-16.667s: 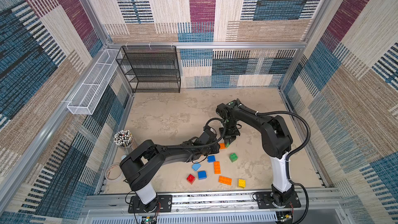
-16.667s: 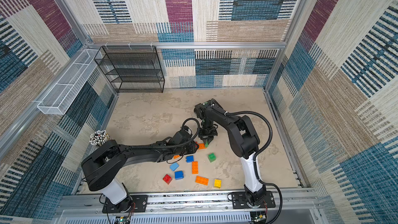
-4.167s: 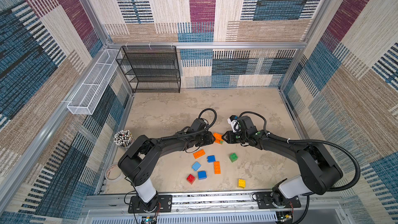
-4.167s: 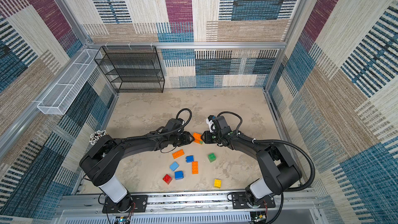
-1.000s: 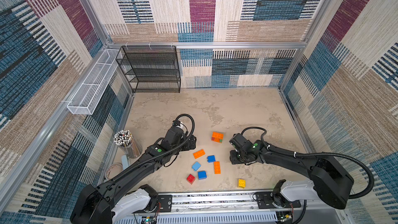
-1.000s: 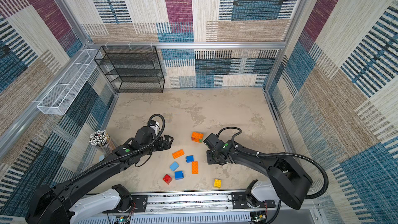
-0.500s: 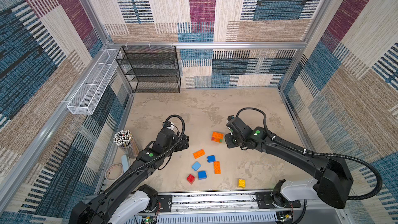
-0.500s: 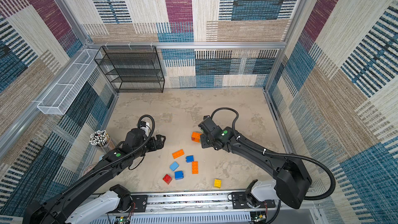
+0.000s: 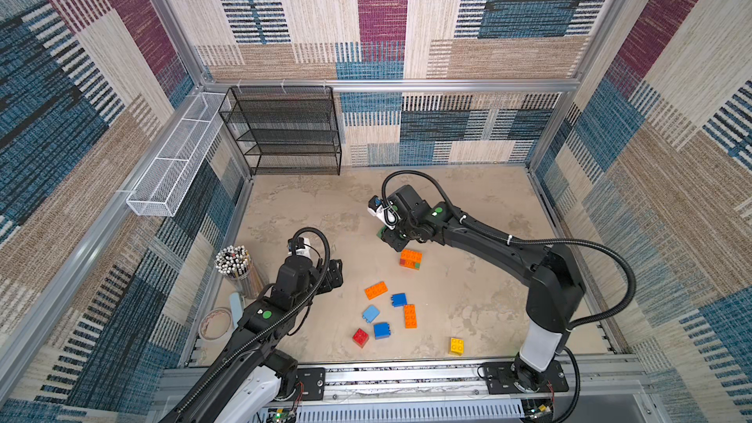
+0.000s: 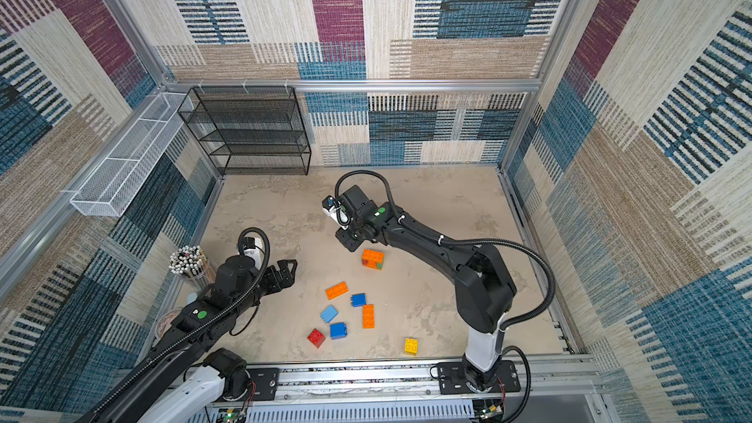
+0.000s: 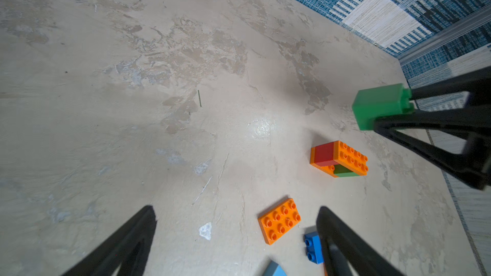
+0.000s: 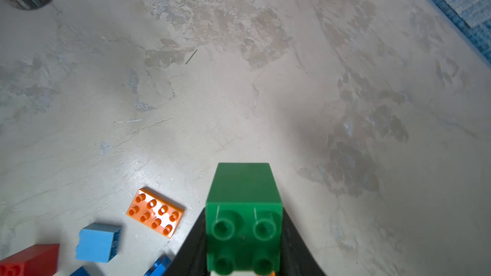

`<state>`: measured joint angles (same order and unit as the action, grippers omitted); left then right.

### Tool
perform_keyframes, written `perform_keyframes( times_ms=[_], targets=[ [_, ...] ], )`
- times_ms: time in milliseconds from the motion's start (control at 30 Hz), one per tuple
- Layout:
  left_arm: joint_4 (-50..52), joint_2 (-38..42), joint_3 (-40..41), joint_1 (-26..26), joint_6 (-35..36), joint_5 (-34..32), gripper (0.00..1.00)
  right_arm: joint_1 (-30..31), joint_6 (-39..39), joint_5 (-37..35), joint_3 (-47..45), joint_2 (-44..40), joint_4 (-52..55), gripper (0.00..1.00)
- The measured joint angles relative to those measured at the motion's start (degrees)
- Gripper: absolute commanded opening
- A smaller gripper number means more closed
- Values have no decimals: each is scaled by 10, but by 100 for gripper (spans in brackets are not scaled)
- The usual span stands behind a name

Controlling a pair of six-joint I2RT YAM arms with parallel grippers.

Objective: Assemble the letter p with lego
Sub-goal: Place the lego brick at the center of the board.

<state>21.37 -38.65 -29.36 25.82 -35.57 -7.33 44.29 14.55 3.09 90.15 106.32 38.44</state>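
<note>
My right gripper (image 9: 391,238) (image 12: 244,234) is shut on a green square lego brick (image 12: 244,208) (image 11: 380,104), held off the floor just behind a small stack (image 9: 410,259) (image 10: 373,259) (image 11: 338,159) of orange bricks with a red and a green one between them. My left gripper (image 9: 335,274) (image 11: 236,209) hovers open and empty left of the loose bricks. On the floor lie an orange brick (image 9: 375,290) (image 12: 155,216), a second orange one (image 9: 410,315), blue (image 9: 399,299), light blue (image 9: 370,313), blue (image 9: 382,330), red (image 9: 360,337) and yellow (image 9: 456,346).
A cup of pencils (image 9: 236,264) and a tape roll (image 9: 215,323) stand by the left wall. A black wire rack (image 9: 285,132) fills the back left corner, with a white mesh basket (image 9: 179,156) fixed on the left wall.
My right gripper has closed on the green brick and carried it up and back-left past the stack. The left arm has drawn back to the left, and opened wide.
</note>
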Motion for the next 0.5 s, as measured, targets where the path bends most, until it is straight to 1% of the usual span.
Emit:
perform_keyframes(
  times_ms=[100, 267, 500],
  targets=[
    [5, 22, 8, -1, 0, -5, 96, 0, 61, 19, 33, 47, 9, 20],
    [16, 51, 20, -2, 2, -15, 96, 0, 138, 42, 55, 100, 16, 20],
    [25, 72, 29, -2, 4, -28, 96, -1, 201, 52, 72, 159, 29, 23]
  ],
)
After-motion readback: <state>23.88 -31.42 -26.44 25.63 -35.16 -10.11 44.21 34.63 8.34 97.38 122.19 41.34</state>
